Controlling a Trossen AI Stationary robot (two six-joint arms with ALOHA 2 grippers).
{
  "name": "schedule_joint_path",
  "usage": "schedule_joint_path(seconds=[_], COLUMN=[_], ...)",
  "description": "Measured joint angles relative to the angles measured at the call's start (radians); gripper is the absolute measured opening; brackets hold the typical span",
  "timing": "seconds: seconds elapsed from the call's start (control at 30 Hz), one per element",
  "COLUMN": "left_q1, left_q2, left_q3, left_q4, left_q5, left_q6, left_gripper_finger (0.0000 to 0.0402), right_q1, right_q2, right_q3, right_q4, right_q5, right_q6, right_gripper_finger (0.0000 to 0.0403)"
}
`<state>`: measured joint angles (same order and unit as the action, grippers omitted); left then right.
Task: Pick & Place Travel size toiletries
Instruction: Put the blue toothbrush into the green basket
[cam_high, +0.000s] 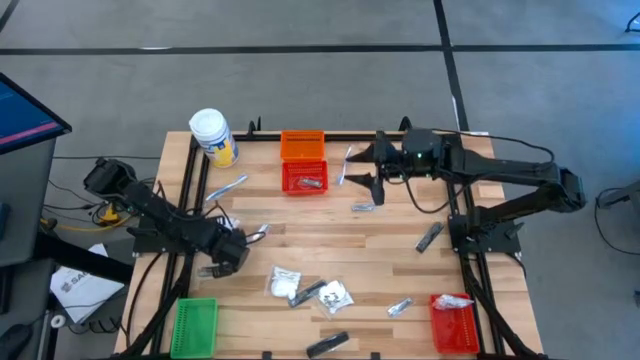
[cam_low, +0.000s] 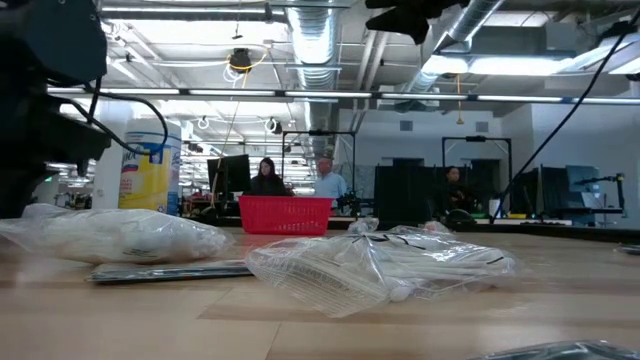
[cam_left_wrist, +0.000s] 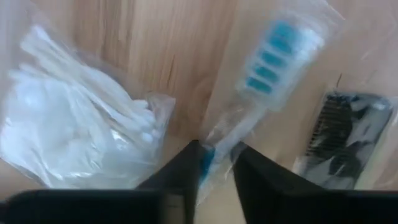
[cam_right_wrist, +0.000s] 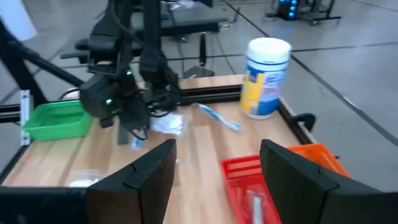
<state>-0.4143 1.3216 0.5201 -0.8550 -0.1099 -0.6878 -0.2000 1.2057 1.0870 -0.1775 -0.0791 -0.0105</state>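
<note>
Clear packet (cam_low: 385, 265): nearest the low camera, flat on the table (cam_high: 380, 255), holding white items. A second white-filled packet (cam_low: 115, 235) lies beside it.

Landmark: white jar (cam_high: 213, 137), at the table's back left corner.

Left gripper (cam_high: 237, 243): low over the table, toward the front from the jar; arm reaching in from the table's left edge. Fingers (cam_left_wrist: 180, 174) are around the handle of a bagged blue toothbrush (cam_left_wrist: 249, 106), still closing on it. A cotton-swab packet (cam_left_wrist: 74, 121) and a bagged black comb (cam_left_wrist: 342, 134) lie on either side.

Right gripper (cam_high: 362, 172): raised, well to the right of the jar, near the red basket (cam_high: 305, 178) and orange basket (cam_high: 302, 145); arm stretched in from the table's right edge. Fingers stand apart, holding nothing.

Other toiletries: loose toothbrush (cam_high: 226, 187) just in front of the jar; packets (cam_high: 284, 283) and sachets (cam_high: 400, 306) scattered toward the front.
</note>
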Motion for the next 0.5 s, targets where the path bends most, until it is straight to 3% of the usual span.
schedule_joint_path(seconds=[0.1,0.23,0.5], left_q1=[0.024,0.053,0.056], left_q2=[-0.002,-0.017,-0.150], left_q3=[-0.001,0.018,0.219], left_q4=[-0.003,-0.033,-0.061], left_q5=[-0.007,-0.049,-0.141], left_q6=[-0.046,-0.104,-0.190], left_gripper_finger=[0.0022,0.0020,0.0006], right_q1=[-0.023,-0.034,-0.030], right_q2=[-0.001,-0.001,0.009], right_q3=[0.006,0.006,0.005], right_q4=[-0.003,-0.072,-0.131], right_q5=[-0.001,0.000,-0.002], right_q6=[0.001,0.001,0.010], right_gripper_finger=[0.0224,0.0224,0.0224])
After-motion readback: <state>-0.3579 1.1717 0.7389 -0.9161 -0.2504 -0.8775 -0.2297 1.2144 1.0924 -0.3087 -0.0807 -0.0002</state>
